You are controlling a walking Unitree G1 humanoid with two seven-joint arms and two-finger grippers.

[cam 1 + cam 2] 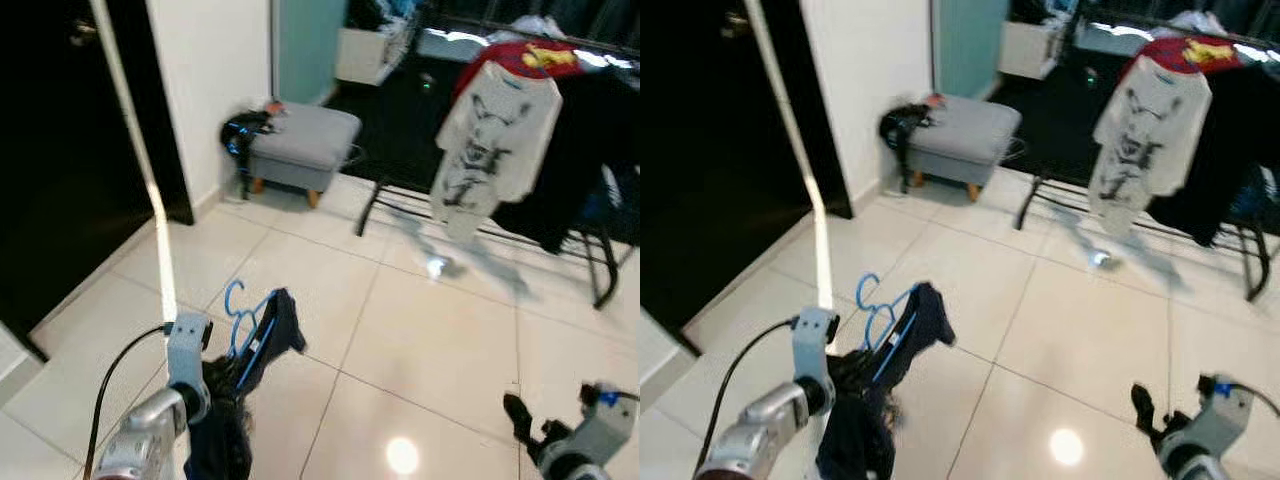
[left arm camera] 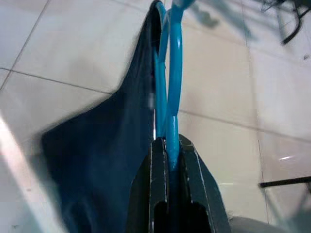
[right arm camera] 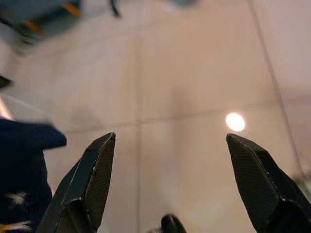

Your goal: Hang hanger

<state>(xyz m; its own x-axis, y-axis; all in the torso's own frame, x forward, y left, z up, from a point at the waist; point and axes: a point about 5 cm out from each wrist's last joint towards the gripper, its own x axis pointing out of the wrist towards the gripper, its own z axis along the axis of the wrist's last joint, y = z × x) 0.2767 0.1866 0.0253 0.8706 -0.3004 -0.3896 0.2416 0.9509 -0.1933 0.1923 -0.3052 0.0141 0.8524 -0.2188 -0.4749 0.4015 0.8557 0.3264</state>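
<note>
A blue hanger (image 1: 243, 318) carrying a dark navy garment (image 1: 270, 335) is held low over the tiled floor at the front left. My left gripper (image 2: 167, 145) is shut on the hanger's blue wire, and the cloth drapes around its fingers (image 2: 156, 174). The hook of the hanger (image 1: 234, 296) points away from me. At the front right my right gripper (image 3: 170, 145) stands wide open over bare tiles with nothing between its fingers (image 3: 95, 174). A clothes rack (image 1: 598, 262) stands at the far right with a pale printed T-shirt (image 1: 490, 135) and a red garment (image 1: 530, 58) hanging on it.
A grey footstool (image 1: 300, 138) sits by the white wall (image 1: 210, 70) with a dark object (image 1: 238, 132) beside it. A dark doorway (image 1: 60, 160) lies to the left. Glossy tiled floor (image 1: 430, 330) stretches between me and the rack.
</note>
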